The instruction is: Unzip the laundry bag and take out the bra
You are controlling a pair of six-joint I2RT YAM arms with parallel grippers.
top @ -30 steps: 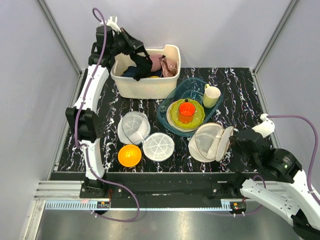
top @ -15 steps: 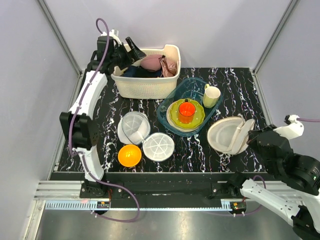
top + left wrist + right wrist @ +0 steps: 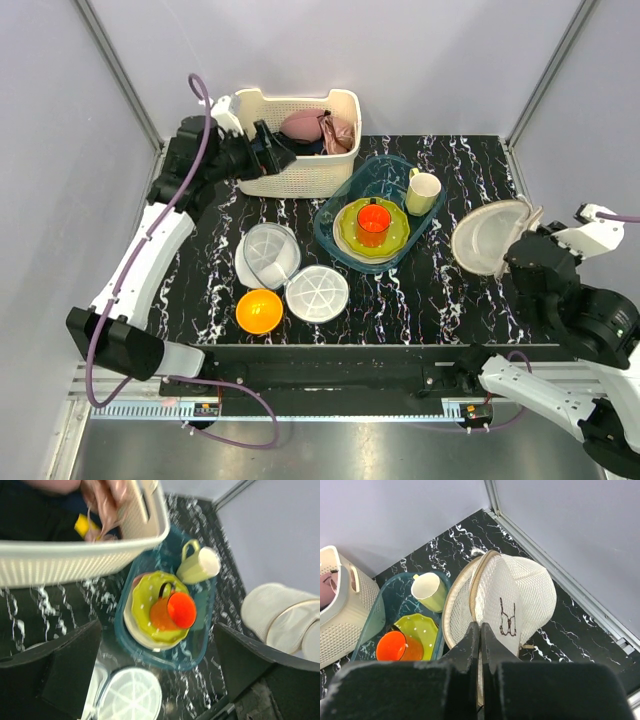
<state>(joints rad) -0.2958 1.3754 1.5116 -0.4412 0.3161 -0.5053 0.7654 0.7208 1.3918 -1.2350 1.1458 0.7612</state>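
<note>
The right pincer (image 3: 480, 630) is pinching completely shut on the rim of the laundry bag (image 3: 520, 595), its two fingers pressing together with only the mesh edge between them. The bag is standing up on edge at the right side of the counter (image 3: 450, 160), with its domed half and small black logo facing the right wall and its two halves parting slightly along the zip. Whether its lower edge is touching the counter cannot be told. The left pincer (image 3: 275, 150) is hovering at the near left corner of the cream basket (image 3: 300, 175), with its fingers spreading wide and gripping nothing. The bra (image 3: 70, 502) is lying inside that basket as a patch of dark navy, beside pink fabric (image 3: 305, 124). Between the arms, a teal tray (image 3: 340, 240) is carrying a green plate (image 3: 395, 232) with an orange cup (image 3: 373, 222) on it and a pale mug (image 3: 423, 190) beside them. Two white ribbed dishes (image 3: 268, 255) and an orange bowl (image 3: 259, 310) are sitting near the front left.
</note>
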